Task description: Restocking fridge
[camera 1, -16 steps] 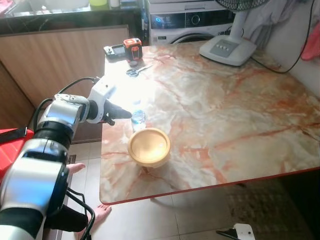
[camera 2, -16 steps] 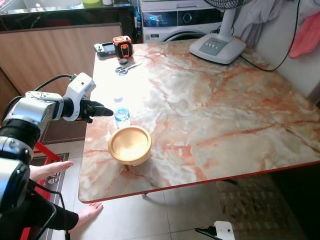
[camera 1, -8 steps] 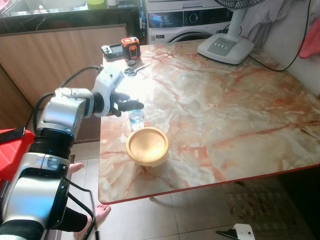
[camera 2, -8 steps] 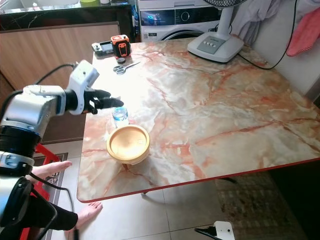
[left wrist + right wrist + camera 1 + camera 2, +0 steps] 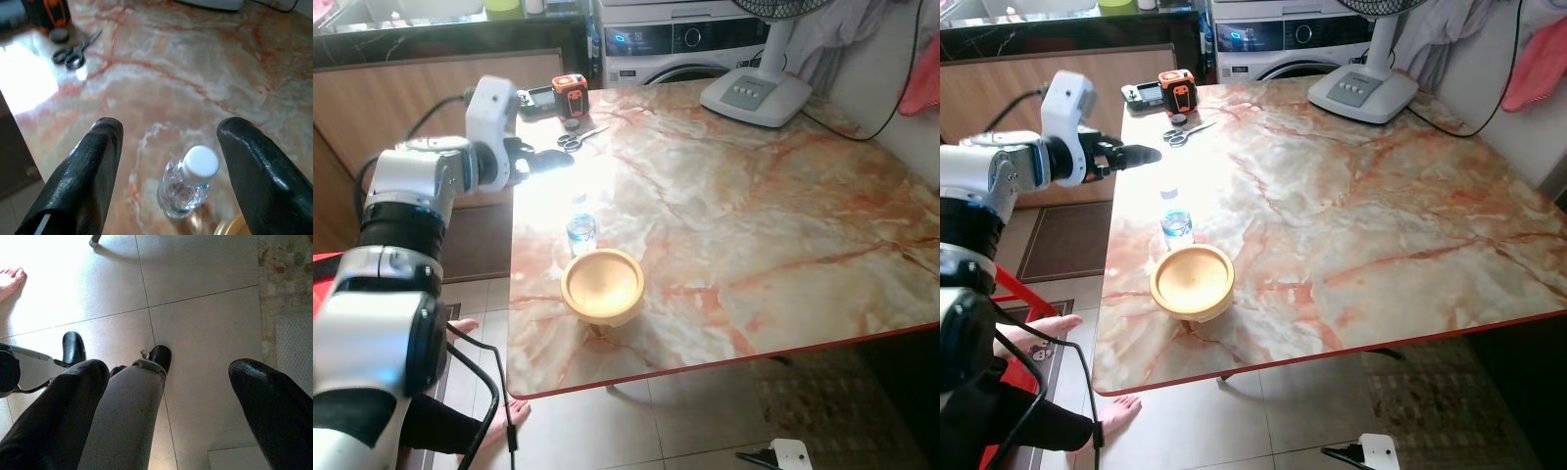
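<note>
Fingers (image 5: 93, 166) of your left gripper (image 5: 168, 171) are spread wide, empty, above the upright water bottle (image 5: 188, 188); it stands between and below them, beside the wooden bowl (image 5: 602, 286); descend straight.

The marble table (image 5: 773, 215) carries a water bottle (image 5: 580, 230), wooden bowl (image 5: 603, 286), scissors (image 5: 576, 139) (far edge) and fan base (image 5: 756, 95).

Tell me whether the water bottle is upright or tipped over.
Upright: the bottle stands on the table behind the bowl, white cap on top.
</note>
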Motion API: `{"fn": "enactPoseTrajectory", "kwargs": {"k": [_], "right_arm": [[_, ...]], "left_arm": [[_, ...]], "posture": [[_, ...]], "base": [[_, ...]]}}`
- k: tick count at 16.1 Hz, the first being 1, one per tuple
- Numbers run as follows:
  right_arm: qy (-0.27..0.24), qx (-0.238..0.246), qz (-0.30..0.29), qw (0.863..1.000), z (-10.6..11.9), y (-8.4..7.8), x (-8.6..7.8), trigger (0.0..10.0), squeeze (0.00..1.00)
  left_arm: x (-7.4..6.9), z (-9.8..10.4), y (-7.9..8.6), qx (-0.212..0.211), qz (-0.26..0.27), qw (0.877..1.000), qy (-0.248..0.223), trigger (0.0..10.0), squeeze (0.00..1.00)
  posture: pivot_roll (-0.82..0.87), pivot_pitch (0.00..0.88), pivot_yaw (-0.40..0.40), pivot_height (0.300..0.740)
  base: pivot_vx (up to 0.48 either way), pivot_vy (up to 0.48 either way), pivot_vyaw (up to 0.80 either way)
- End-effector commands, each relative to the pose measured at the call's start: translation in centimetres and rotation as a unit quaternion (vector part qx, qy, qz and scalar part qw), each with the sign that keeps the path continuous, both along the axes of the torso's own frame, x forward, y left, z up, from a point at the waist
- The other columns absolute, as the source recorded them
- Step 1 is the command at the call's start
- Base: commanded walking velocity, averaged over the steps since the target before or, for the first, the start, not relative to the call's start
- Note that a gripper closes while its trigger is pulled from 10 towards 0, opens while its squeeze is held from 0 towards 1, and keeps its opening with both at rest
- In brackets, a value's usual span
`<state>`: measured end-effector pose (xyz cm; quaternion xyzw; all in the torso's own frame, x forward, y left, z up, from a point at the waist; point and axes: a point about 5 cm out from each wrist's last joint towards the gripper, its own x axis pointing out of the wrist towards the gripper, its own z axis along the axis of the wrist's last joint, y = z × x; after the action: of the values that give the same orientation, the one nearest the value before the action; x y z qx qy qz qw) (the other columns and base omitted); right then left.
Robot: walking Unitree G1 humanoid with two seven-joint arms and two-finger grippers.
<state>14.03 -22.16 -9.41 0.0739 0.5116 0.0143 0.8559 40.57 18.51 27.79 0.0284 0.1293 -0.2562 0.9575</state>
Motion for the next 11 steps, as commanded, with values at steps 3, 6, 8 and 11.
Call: {"fn": "enactPoseTrajectory", "kwargs": {"k": [3, 6, 8, 11], "right_arm": [[0.008, -0.003, 0.004, 1.000, -0.1, -0.1, -0.3, 10.0, 0.00], [0.008, -0.002, 0.003, 1.000, -0.1, 0.0, -0.3, 10.0, 0.00], [0.009, -0.002, 0.003, 1.000, -0.1, 0.0, -0.3, 10.0, 0.00], [0.009, -0.003, 0.002, 1.000, -0.1, -0.1, -0.3, 10.0, 0.00]], "left_arm": [[0.6, 0.8, 0.1, -0.018, 0.009, 1.000, -0.010, 10.0, 0.00], [0.8, -0.8, 0.3, -0.023, 0.014, 1.000, 0.003, 10.0, 0.00], [0.6, -2.0, -0.3, -0.005, -0.021, 0.999, 0.024, 10.0, 0.00], [0.6, -2.6, -0.7, 0.047, -0.051, 0.997, 0.020, 10.0, 0.00]], "posture": [[0.11, 0.006, -0.026, 0.740], [0.10, 0.010, -0.024, 0.740], [0.10, 0.014, -0.024, 0.740], [0.10, 0.015, -0.024, 0.740]], "base": [[0.000, 0.000, 0.00], [0.000, 0.000, 0.00], [0.000, 0.000, 0.00], [0.000, 0.000, 0.00]]}}
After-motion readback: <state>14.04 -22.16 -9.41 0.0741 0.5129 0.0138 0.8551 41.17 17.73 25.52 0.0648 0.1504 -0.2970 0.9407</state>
